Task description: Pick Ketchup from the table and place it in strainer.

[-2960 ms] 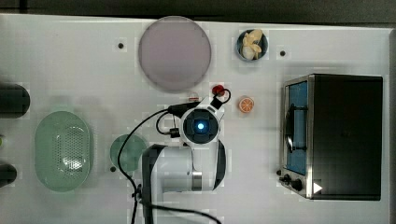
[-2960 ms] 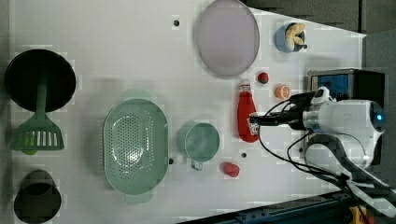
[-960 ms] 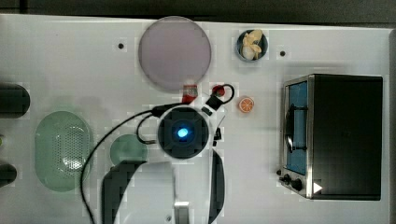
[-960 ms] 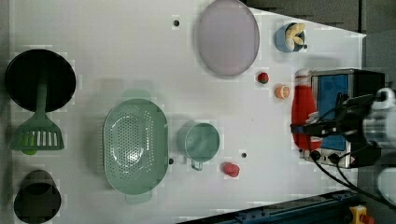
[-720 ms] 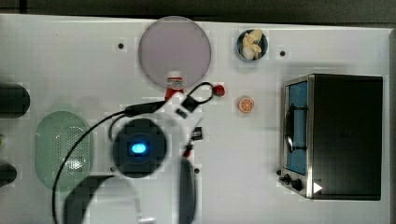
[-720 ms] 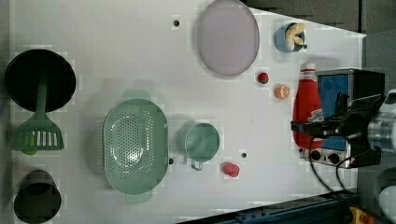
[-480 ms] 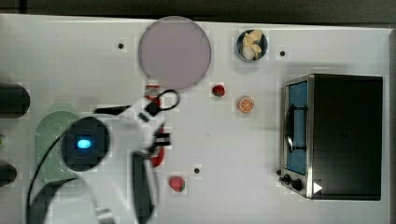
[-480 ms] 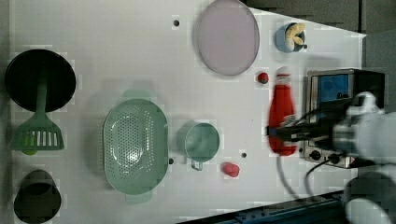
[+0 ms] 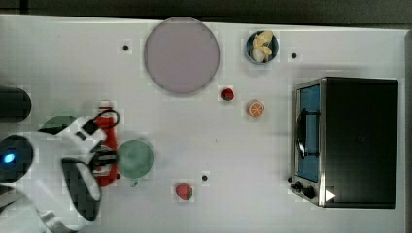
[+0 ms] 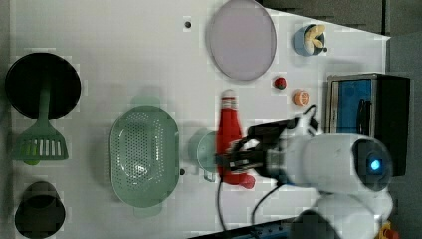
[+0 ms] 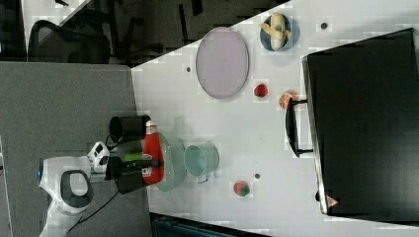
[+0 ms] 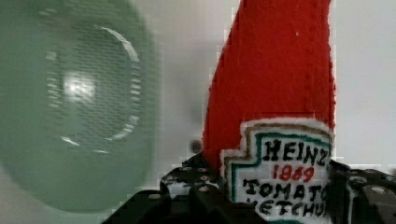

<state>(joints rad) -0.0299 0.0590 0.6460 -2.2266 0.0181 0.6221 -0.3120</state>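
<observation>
Ketchup axis: the slim red squeeze bottle of ketchup (image 12: 275,107), with its white cap and pale Heinz label band, runs lengthwise away from the wrist camera, cap end farthest; in the left view it (image 10: 230,139) stands cap toward the left view's top.
Ketchup place: held off the table, over the gap between the small round green cup (image 10: 204,151) and the arm; in the left view it overlaps the cup's right edge.
Gripper: the black two-fingered gripper (image 10: 238,160) is about half open, its jaws clamped on the ketchup's lower body at the label, one finger (image 12: 359,191) on each side.
Strainer: the large pale mint-green oval plastic basket with a perforated bottom (image 10: 144,157) lies just beside the cup, on the left view's left; the ketchup is not over it.
Farther off: a red strawberry (image 9: 184,191), a greyish-pink round plate (image 9: 181,55), a black toaster oven (image 9: 350,141).
</observation>
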